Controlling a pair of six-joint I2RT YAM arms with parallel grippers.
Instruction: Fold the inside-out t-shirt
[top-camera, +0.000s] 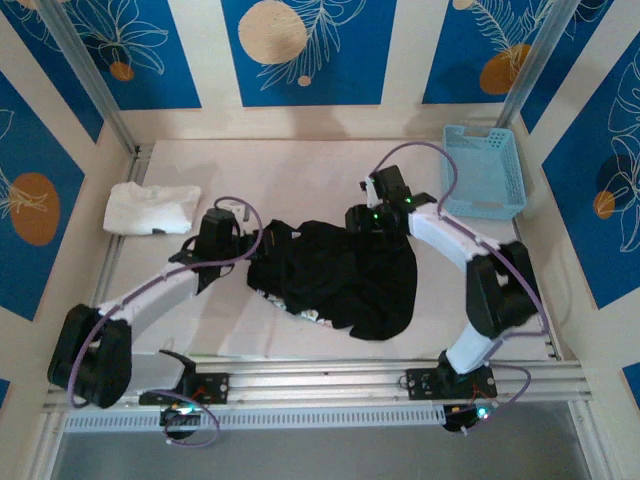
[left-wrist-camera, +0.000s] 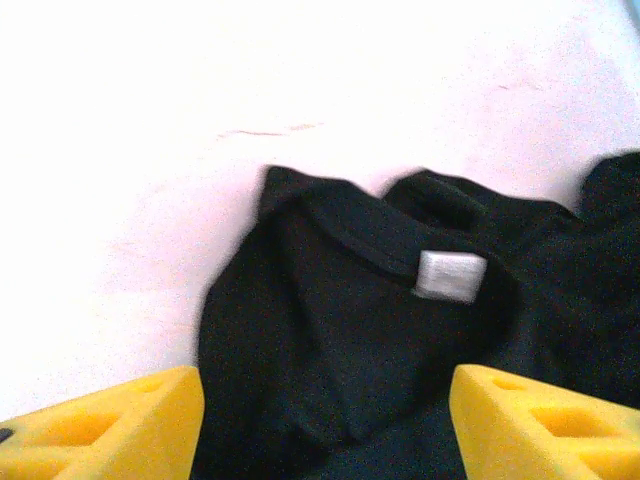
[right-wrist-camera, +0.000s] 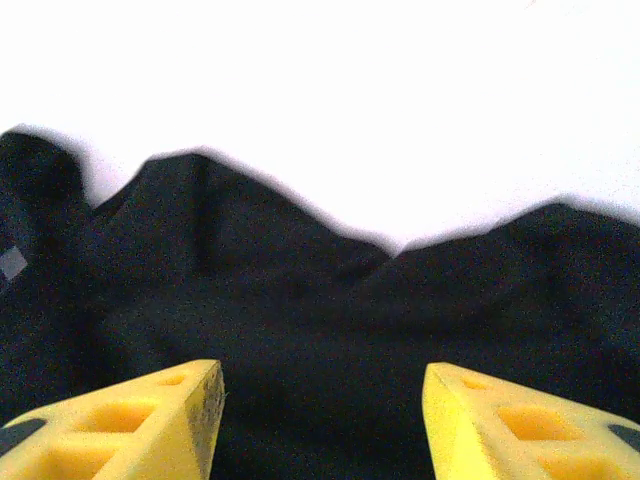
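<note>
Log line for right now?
black t-shirt: crumpled, unfolded | left gripper: open above it | right gripper: open above it

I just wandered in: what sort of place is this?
Probably a robot test cell: left arm and right arm bolted to a metal rail, blue patterned panels walling the table, a black t-shirt crumpled on it.

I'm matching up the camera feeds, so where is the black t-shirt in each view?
Top external: black t-shirt bunched mid-table between both arms.
Left wrist: black t-shirt lower centre and right, collar tag showing.
Right wrist: black t-shirt across the lower half.
Shared landmark: the pale table bordering its far edge.
</note>
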